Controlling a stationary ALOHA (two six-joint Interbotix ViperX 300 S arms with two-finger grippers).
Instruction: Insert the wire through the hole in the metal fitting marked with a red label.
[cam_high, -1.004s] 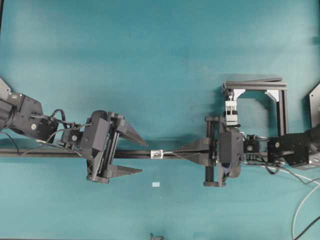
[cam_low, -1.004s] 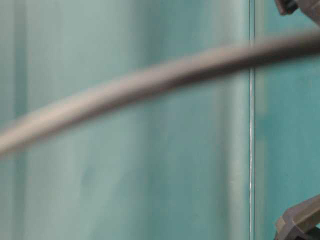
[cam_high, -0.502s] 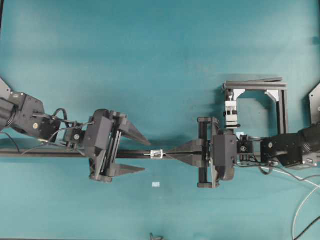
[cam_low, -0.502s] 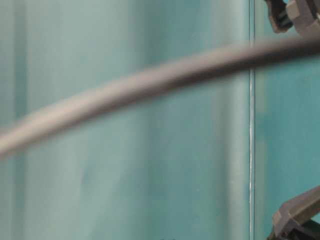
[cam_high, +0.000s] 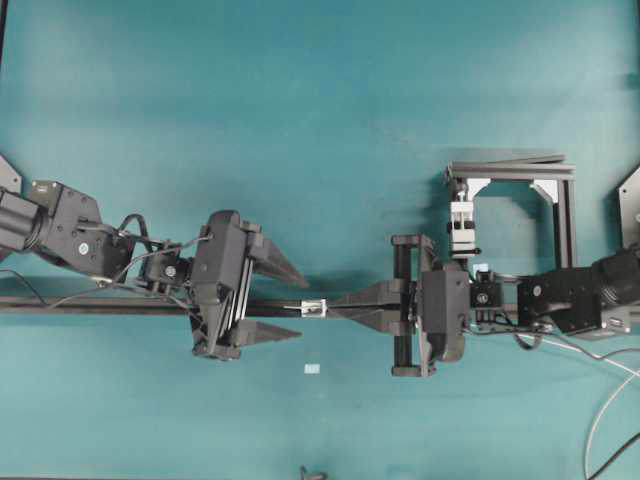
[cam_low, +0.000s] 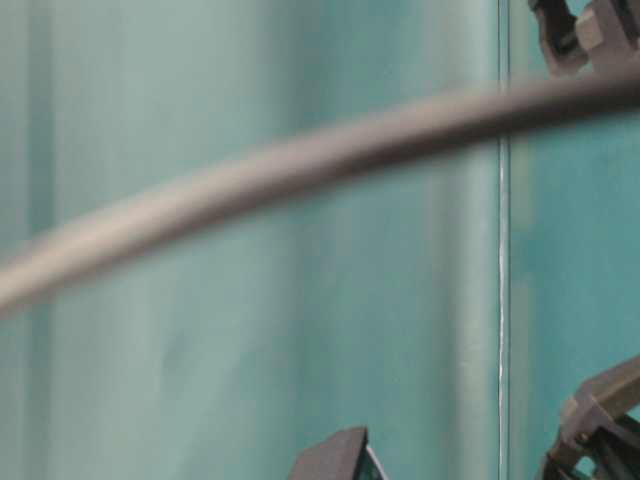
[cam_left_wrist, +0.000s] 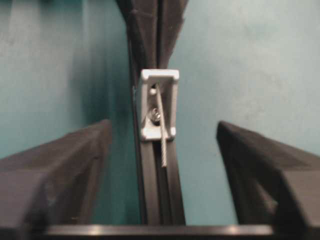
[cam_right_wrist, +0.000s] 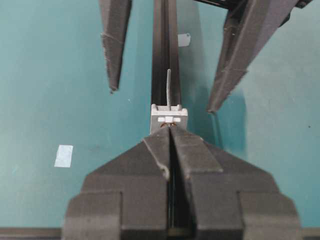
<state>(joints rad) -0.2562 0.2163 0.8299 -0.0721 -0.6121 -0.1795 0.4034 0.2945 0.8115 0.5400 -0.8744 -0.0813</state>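
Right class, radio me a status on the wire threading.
Right gripper shut on wire. Wire tip through metal fitting. Left gripper jaws apart, flanking the tip. Nothing in the way.

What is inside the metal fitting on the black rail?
The wire runs through the fitting, its tip sticking out on the left gripper's side. A small screw also sits inside. The hole itself is covered by the wire.

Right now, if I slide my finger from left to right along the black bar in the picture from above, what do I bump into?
left gripper → wire tip → metal fitting → right gripper → right arm's body
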